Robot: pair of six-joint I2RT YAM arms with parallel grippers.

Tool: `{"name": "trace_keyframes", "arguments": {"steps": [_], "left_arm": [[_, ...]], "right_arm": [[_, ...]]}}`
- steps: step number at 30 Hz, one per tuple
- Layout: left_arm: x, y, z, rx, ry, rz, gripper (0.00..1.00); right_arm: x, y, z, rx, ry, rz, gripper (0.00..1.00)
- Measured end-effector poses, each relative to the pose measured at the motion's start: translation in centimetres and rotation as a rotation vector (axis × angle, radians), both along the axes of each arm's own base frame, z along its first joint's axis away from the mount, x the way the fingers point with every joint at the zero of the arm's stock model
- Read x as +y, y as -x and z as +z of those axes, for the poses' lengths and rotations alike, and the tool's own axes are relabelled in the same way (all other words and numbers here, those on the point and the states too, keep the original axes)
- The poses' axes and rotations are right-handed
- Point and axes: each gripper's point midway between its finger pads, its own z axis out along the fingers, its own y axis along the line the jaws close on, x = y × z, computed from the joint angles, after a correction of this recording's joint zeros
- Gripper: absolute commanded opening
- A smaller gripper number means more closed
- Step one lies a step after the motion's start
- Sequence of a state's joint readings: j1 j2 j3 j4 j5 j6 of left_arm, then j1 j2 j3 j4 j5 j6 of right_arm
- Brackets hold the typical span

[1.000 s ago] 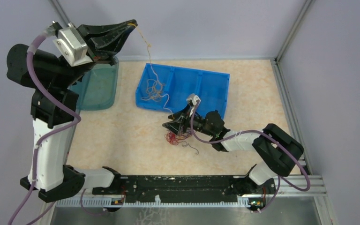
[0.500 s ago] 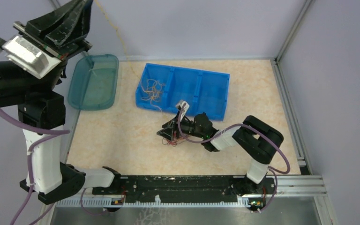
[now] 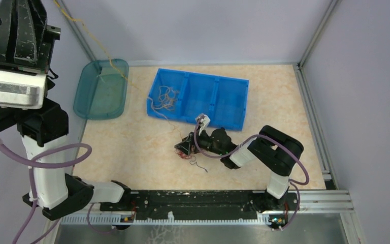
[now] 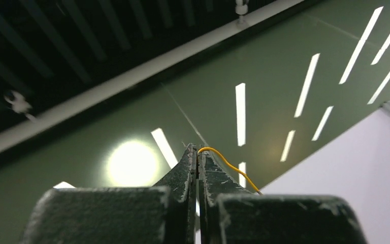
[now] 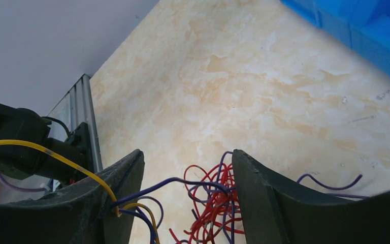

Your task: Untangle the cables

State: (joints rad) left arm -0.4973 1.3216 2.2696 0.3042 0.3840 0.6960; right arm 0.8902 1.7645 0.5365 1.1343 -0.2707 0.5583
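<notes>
Top external view: the blue bin (image 3: pixel 218 96), three compartments wide, lies toward the far side of the table (image 3: pixel 132 147). Its left compartment holds a tangle of pale orange cables (image 3: pixel 165 97). From the right gripper one yellow cable (image 3: pixel 112 62) runs past that tangle and climbs away to the left of the bin. It passes above the teal tray (image 3: pixel 101 91) just left of the bin and reaches the view's top edge beside the left gripper (image 3: pixel 20 7). That gripper is raised high, well left of the bin (its fingertips meet the frame's edge here, so the grip cannot be read from above). Just in front of the bin's middle compartment, the right gripper (image 3: pixel 184 147) sits low over a small knot of red and purple cables (image 3: pixel 189 153). One purple strand (image 3: pixel 199 165) trails from the knot, away from the bin.

Left wrist view: the left gripper (image 4: pixel 197 152) is clenched, fingers pressed together on the yellow cable (image 4: pixel 228 165), which arcs off to the right from the tips.

Right wrist view: the right gripper (image 5: pixel 188 157) is released, its jaws standing apart. The red and purple cables (image 5: pixel 213 198) lie on the table in the gap, nearer the finger on the view's right. A corner of the blue bin (image 5: pixel 365 30) shows at upper right, apart from the knot. A yellow strand (image 5: pixel 51 152) crosses the other finger and loops around a purple one at its inner side, then continues downward.
</notes>
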Motion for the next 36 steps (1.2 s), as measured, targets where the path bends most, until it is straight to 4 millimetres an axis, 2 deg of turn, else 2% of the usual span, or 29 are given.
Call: {"name": "trace_keyframes", "arguments": {"steps": [4,9,16,23,26,30,33,36], "left_arm": [[0.8,0.8,0.9,-0.143,0.013,0.153,0.0],[1.2,0.8,2.1,-0.276,0.039,0.314,0.0],[0.7,-0.6,2.9,-0.435,0.063,0.561,0.0],[0.7,-0.2,2.9,-0.513,0.052,0.678,0.0],[1.3,1.1,3.2,-0.533,0.075,0.678,0.0],[2.2,3.0,3.6,-0.544,0.107,0.617,0.0],[2.4,3.8,3.3,-0.535,0.096,0.584,0.0],[2.7,4.6,3.3,-0.53,0.099,0.554,0.0]], "right_arm": [[-0.6,0.1,-0.8,0.01,0.016,-0.021,0.69],[-1.8,0.8,-1.9,0.015,0.03,-0.043,0.7],[-3.6,1.9,-2.0,-0.017,0.03,-0.057,0.7],[-6.2,2.5,0.2,-0.073,-0.002,-0.116,0.7],[-6.9,2.0,1.0,-0.086,0.009,-0.158,0.68],[-7.4,1.7,2.0,-0.114,0.016,-0.188,0.72],[-6.9,2.3,3.1,-0.17,0.009,-0.154,0.73],[-4.3,3.2,5.3,-0.252,-0.005,-0.061,0.72]]}}
